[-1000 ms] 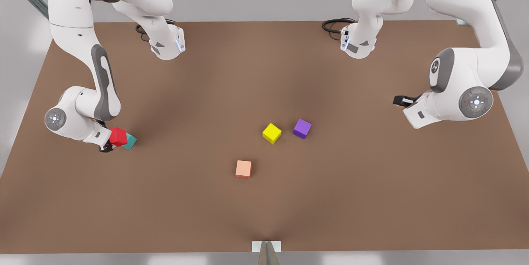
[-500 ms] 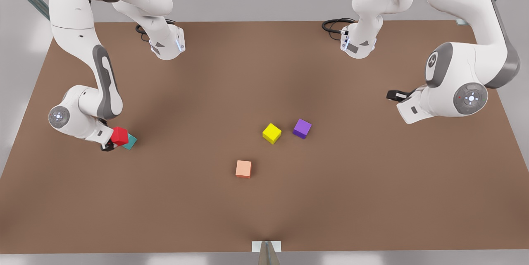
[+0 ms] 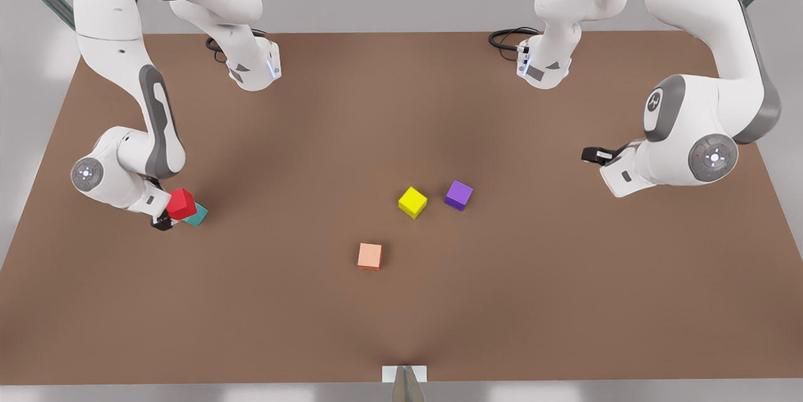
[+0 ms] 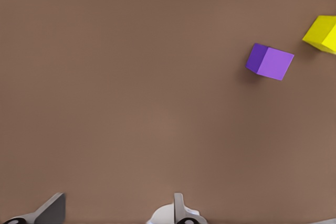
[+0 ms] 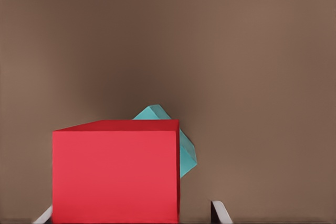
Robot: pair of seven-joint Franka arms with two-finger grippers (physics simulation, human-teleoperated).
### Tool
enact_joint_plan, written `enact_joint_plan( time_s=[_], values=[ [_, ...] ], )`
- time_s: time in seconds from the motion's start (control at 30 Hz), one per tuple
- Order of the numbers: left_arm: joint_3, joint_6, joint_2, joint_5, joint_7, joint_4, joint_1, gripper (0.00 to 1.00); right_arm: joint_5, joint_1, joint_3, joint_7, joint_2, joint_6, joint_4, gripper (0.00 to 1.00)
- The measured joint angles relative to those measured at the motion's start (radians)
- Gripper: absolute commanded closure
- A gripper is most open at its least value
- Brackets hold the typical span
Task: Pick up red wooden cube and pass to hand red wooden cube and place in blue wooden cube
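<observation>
The red wooden cube (image 3: 181,204) is sitting between the fingers of our right gripper (image 3: 164,217) near the table's (image 3: 313,327) left edge in the front view, and the fingers are open around it, just over and against the blue wooden cube (image 3: 198,216), which is peeking out behind it in the right wrist view. Our left gripper (image 3: 593,154) is waiting near the opposite edge, hanging above bare table; its fingers are standing open. The yellow cube (image 3: 412,202), purple cube (image 3: 458,194) and salmon-orange cube (image 3: 369,256) are lying mid-table.
</observation>
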Motion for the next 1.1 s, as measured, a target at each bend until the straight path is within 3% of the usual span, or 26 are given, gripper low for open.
enact_joint_plan(
  time_s=[0.47,0.6,0.77,0.83,0.93,1.1],
  values=[
    [0.0,0.003,0.007,-0.002,-0.014,-0.006,0.001,0.0,0.014,0.01,0.008,0.095,-0.15,-0.207,0.09,0.0],
    [0.0,0.0,0.006,-0.002,-0.018,-0.006,-0.001,0.0,0.065,0.033,0.007,0.375,0.018,-0.415,0.415,0.0],
    [0.0,-0.002,0.005,-0.002,-0.028,-0.006,-0.005,0.0,-0.011,0.176,0.012,0.853,0.014,-0.814,0.803,0.0],
    [0.0,-0.003,0.005,-0.002,-0.031,-0.006,-0.004,0.0,-0.052,0.178,0.046,1.015,-0.069,-0.937,0.828,0.0],
    [0.0,-0.003,0.007,-0.002,-0.036,-0.006,-0.004,0.0,-0.072,0.121,0.137,1.232,-0.214,-1.042,0.71,0.0],
    [0.0,-0.003,0.007,-0.002,-0.042,-0.006,-0.004,0.0,-0.077,0.086,0.153,1.52,-0.248,-1.096,0.659,0.0]
  ],
)
